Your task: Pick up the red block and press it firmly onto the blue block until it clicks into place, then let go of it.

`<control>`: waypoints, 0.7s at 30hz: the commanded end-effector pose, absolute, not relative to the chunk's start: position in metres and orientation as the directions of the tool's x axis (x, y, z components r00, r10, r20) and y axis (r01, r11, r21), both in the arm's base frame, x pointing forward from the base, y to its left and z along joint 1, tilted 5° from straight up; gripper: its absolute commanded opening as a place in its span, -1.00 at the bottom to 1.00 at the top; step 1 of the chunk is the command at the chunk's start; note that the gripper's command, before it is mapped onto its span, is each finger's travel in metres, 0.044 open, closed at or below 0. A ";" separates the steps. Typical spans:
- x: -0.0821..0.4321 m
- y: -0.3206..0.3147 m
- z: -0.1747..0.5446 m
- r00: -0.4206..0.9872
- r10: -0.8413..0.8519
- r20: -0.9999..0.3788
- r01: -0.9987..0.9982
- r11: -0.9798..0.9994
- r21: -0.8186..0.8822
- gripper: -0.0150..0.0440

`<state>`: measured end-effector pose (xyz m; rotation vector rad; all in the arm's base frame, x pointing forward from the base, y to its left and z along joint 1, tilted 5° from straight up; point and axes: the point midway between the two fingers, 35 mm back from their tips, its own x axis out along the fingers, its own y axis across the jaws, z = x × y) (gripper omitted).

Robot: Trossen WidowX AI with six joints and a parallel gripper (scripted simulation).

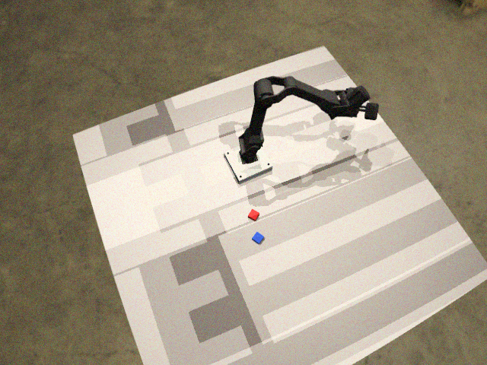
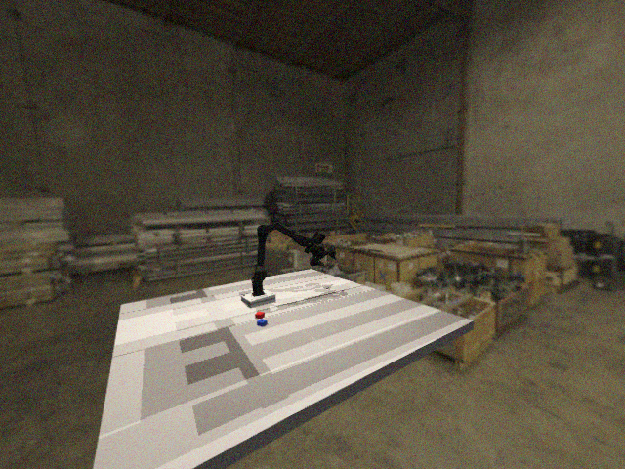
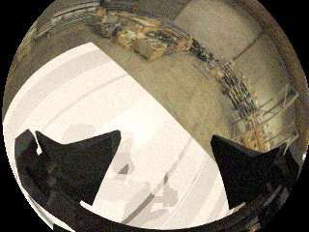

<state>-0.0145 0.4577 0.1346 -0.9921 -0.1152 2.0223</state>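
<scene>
The red block (image 1: 253, 214) (image 2: 259, 315) lies on the table (image 1: 220, 306) (image 2: 166, 408) in front of the arm's base. The blue block (image 1: 258, 237) (image 2: 261, 322) lies a short way beyond it, farther from the base. The two blocks are apart. My gripper (image 1: 358, 112) (image 2: 323, 255) (image 3: 168, 138) is open and empty. It hangs high above the table's right side in the top view, far from both blocks. Neither block shows in the wrist view, where the two black fingers stand wide apart.
The arm's white base plate (image 1: 249, 171) (image 2: 258, 299) sits behind the red block. The arm reaches to the right, over its own shadows. The table's right edge is near the gripper. Wooden crates (image 2: 394, 260) and stacked shelving stand beyond the table.
</scene>
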 end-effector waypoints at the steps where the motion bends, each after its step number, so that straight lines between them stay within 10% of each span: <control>1: 0.050 0.439 0.122 -0.185 0.717 -0.672 -0.754 -0.543 -0.371 1.00; 21: 0.285 0.192 0.082 0.218 0.277 -0.936 -0.966 0.197 -0.167 1.00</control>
